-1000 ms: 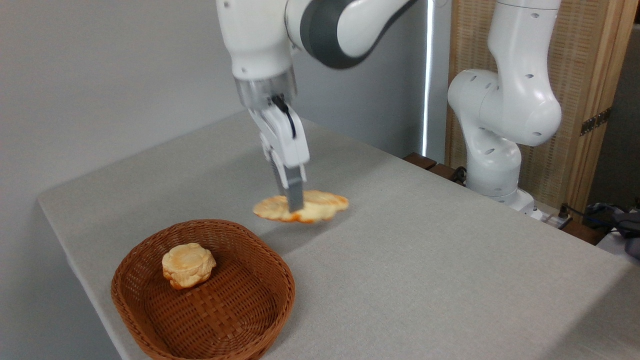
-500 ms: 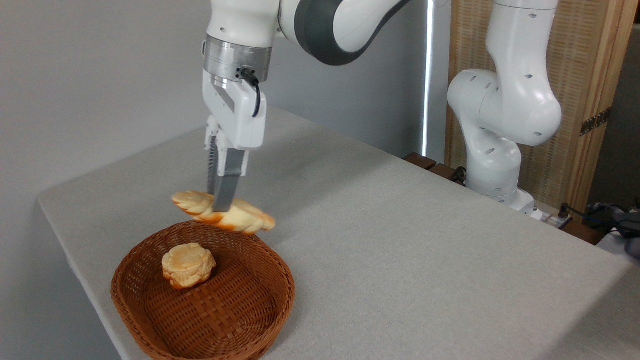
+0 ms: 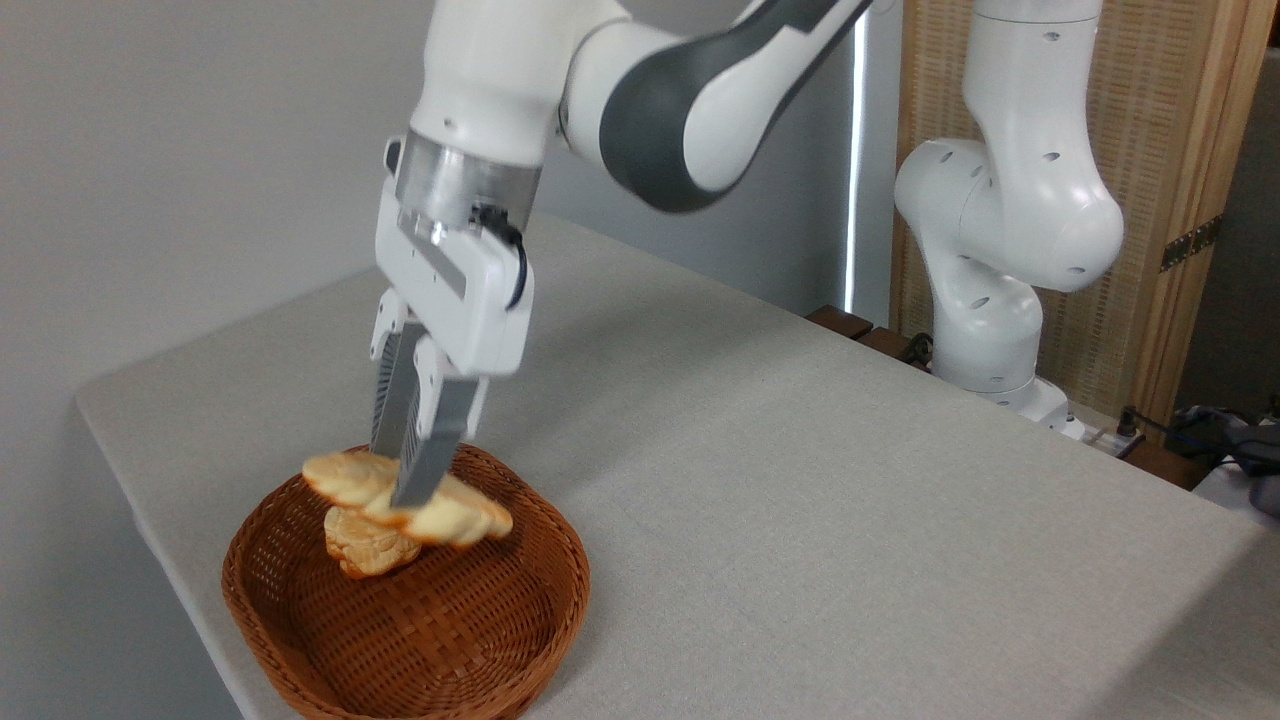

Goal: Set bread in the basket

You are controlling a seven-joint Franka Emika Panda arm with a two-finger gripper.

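Note:
The bread (image 3: 455, 515), a long flat golden loaf with braided ridges, hangs in the air over the basket (image 3: 540, 610), a shallow brown wicker one at the table's front left. My gripper (image 3: 400, 482) is shut on the loaf's middle, its fingers pointing down and tilted slightly left. The loaf sits just above a small round bun and hides the bun's top.
A small lumpy golden bun (image 3: 362, 548) lies in the basket's back left part. The grey table (image 3: 800, 480) stretches to the right and back. My arm's white base (image 3: 985, 330) stands at the table's far right edge, before a wooden screen.
My gripper has carried the bread left and toward the front, from over the table's middle to over the basket, and has risen a little, now above the bun.

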